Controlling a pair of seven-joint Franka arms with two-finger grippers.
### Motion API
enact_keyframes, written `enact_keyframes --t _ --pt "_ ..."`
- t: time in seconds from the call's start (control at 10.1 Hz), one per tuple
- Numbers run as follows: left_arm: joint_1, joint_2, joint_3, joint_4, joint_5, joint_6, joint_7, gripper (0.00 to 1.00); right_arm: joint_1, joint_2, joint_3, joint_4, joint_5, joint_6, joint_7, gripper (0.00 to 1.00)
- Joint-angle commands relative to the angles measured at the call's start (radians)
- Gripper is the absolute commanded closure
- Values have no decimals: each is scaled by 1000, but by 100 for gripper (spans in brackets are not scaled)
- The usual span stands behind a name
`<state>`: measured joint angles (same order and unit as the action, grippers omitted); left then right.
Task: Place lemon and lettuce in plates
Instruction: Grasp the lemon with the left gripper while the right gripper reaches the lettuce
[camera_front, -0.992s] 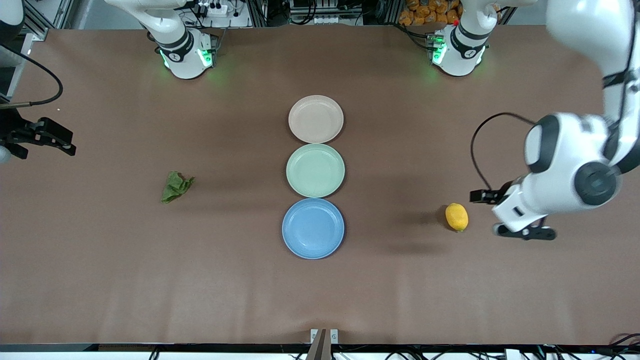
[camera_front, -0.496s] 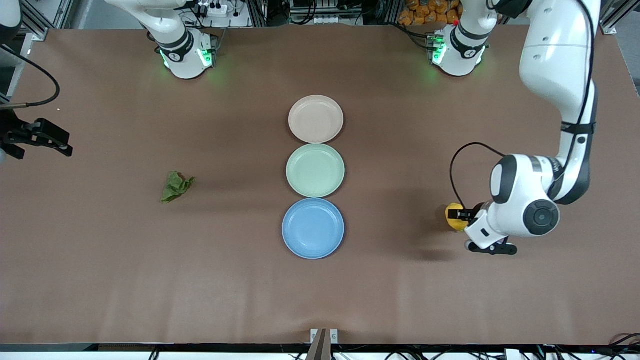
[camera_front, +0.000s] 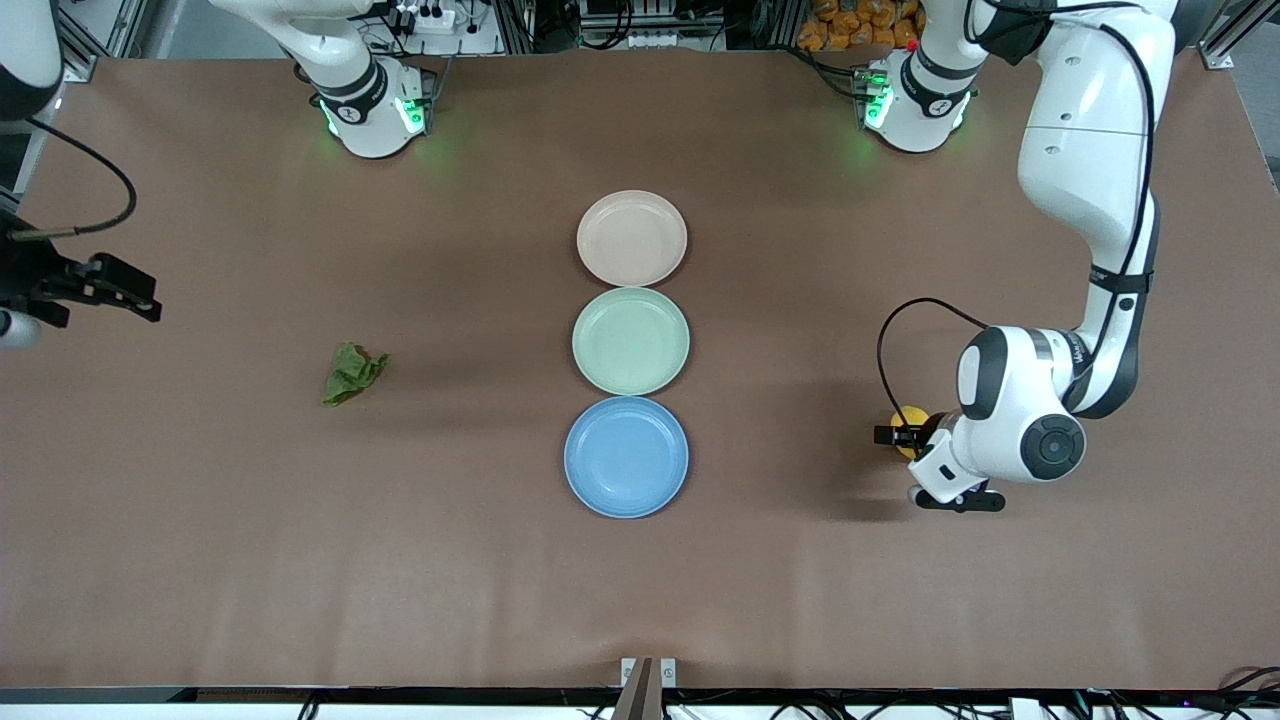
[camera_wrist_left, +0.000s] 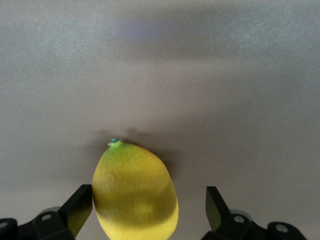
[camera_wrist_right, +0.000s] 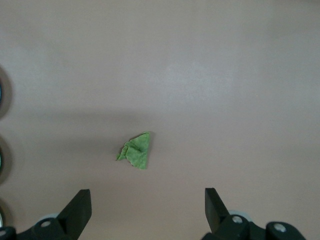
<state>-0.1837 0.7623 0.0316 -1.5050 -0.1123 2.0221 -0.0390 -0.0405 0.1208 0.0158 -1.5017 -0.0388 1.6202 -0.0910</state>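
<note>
The brown table (camera_front: 300, 560) carries three plates in a 12-to-6 line: beige-pink plate (camera_front: 631, 238), mint-green plate (camera_front: 630, 341), blue plate (camera_front: 626, 457). The lettuce (camera_front: 351, 373) lies at 9 o'clock, the lemon (camera_front: 908, 414) at 3.

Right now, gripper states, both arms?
Left gripper: open, fingers either side of the lemon, not closed on it.
Right gripper: open, empty, above the lettuce.

The left tool (camera_wrist_left: 149, 212) has swung in from the left arm's end of the desk and come down over the lemon (camera_wrist_left: 135, 192), which now sits between its spread fingers. The right tool (camera_front: 120, 292) has drifted slightly toward the lettuce (camera_front: 352, 373).
</note>
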Motion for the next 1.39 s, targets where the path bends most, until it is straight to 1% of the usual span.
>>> enact_keyframes --t 0.0,0.1,0.2,0.4,0.5,0.6,0.69,0.89,0.99,1.19,1.29 --pt "-3 15 4 8 -23 9 -2 23 -12 0 6 -43 10 30 5 0" --pt "-3 15 4 8 -20 9 -1 67 -13 0 4 -64 10 40 5 0" --pt "-5 14 5 8 -18 9 -2 100 -24 0 4 -92 17 55 10 0" --pt "-5 3 2 9 -12 6 1 100 -33 0 3 -130 60 64 65 0" --pt "-20 -18 -7 17 -10 -3 11 100 -32 0 3 -141 60 79 66 0" --pt "-40 -46 -33 23 -7 -5 4 100 -32 -1 3 -176 60 113 66 0" --pt "-71 -61 -65 49 -9 -5 -11 100 -30 -4 3 -219 60 160 66 0" --pt "-147 -60 -78 112 -9 13 -53 100 -30 -1 4 -293 62 234 65 0" --pt "-180 -57 -76 135 -1 64 -55 100 -30 -1 4 -342 62 289 65 0" --pt "-252 -48 -85 140 -3 243 -62 100 -18 0 6 -455 62 432 65 0" --pt "-273 -26 -85 140 -3 345 -73 100 -1 6 6 -481 62 446 63 0"
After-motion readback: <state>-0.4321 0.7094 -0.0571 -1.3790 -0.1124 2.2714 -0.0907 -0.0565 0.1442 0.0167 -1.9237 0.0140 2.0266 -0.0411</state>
